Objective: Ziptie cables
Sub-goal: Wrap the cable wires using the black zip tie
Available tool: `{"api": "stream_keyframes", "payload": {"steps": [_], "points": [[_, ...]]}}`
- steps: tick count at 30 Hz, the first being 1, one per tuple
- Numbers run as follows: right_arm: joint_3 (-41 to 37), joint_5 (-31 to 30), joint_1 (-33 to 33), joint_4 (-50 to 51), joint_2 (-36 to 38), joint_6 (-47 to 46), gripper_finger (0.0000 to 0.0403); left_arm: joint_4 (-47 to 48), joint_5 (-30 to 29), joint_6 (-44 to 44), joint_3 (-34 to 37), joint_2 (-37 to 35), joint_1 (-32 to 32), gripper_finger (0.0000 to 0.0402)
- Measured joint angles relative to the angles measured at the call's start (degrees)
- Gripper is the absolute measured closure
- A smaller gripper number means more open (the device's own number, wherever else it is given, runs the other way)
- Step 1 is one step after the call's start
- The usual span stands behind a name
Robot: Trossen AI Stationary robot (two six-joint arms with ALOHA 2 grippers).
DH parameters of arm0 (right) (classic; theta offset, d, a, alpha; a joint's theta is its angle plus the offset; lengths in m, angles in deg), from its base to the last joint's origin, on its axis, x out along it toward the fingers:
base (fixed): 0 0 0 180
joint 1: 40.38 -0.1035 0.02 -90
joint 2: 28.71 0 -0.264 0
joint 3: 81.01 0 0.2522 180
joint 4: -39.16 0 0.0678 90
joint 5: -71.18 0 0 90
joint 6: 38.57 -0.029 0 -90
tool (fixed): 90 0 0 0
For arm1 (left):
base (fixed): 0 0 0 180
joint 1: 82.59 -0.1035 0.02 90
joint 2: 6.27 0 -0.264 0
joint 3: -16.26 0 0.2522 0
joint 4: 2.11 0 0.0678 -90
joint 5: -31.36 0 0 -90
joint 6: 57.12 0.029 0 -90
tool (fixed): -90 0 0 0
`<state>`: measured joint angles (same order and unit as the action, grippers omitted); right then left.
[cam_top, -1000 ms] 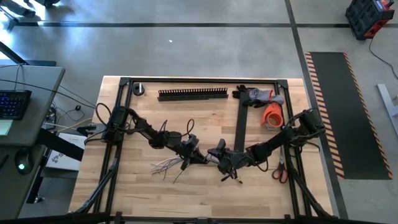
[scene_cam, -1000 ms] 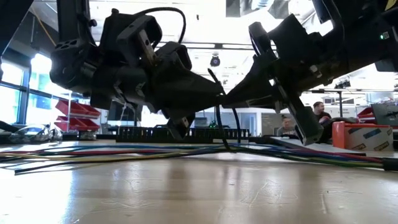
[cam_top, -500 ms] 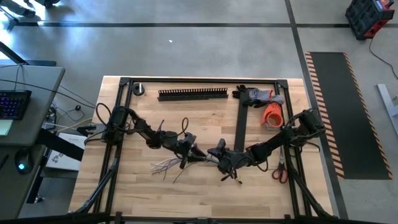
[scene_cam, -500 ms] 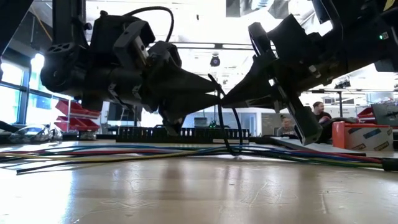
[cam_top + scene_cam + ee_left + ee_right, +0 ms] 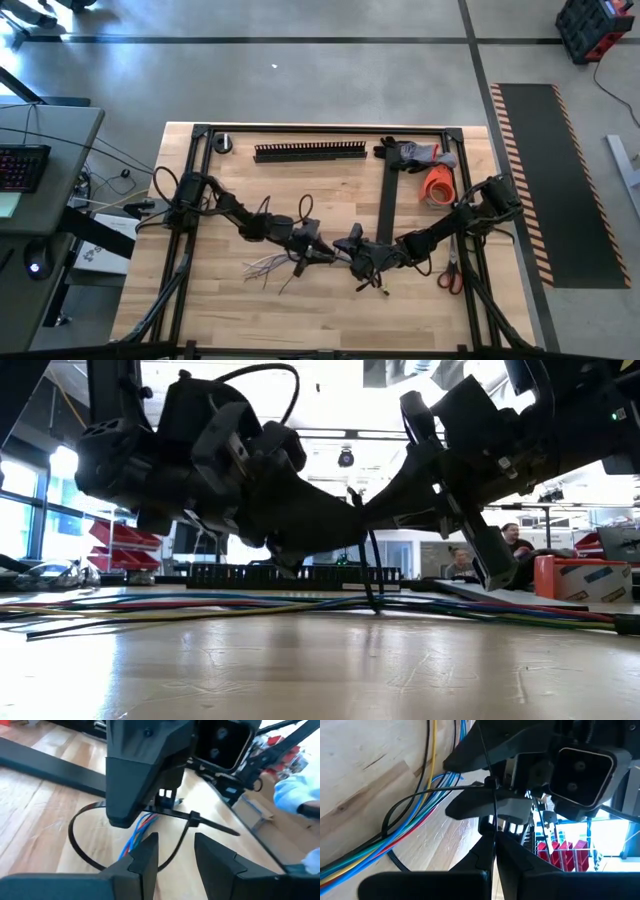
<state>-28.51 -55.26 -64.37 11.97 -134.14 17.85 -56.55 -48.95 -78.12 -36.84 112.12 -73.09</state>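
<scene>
I have both arms meeting over the middle of the wooden table (image 5: 330, 310), tips almost nose to nose. The cables (image 5: 268, 266) lie flat on the table under and to the left of the grippers, a loose run of blue, red, yellow and purple wires whose frayed ends fan out toward the left; in the low view they stretch across the tabletop from side to side. A black zip tie (image 5: 150, 815) loops around the bundle between the two arms, its tail standing up. My right gripper (image 5: 494, 836) has its fingers pressed together on the loop side of that zip tie's strap, which runs straight up between them in the right wrist view. My left gripper (image 5: 175, 847) sits just in front of the tie's locking head with its fingers apart, a clear gap between them and nothing caught in it. For containers, I see only the long black slotted duct (image 5: 310, 151) lying along the far side of the table, well apart from the bundle, and I can make out nothing inside it. An orange tape roll (image 5: 438, 186) and a pair of gloves (image 5: 415, 154) rest at the far right, red-handled scissors (image 5: 450, 274) at the right edge.
</scene>
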Motion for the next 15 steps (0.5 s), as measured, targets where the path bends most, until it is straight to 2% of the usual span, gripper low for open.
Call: {"api": "stream_keyframes", "payload": {"steps": [10, 15], "points": [[0.00, 0.00, 0.00, -0.02, 0.02, -1.05, 0.0403, -1.42, -1.67, 1.62, -0.16, 0.00, 0.07, 0.0294], [0.00, 0.00, 0.02, 0.00, 0.02, -1.05, 0.0403, -1.75, -1.64, 1.59, -0.18, -0.01, 0.04, 0.0337]]}}
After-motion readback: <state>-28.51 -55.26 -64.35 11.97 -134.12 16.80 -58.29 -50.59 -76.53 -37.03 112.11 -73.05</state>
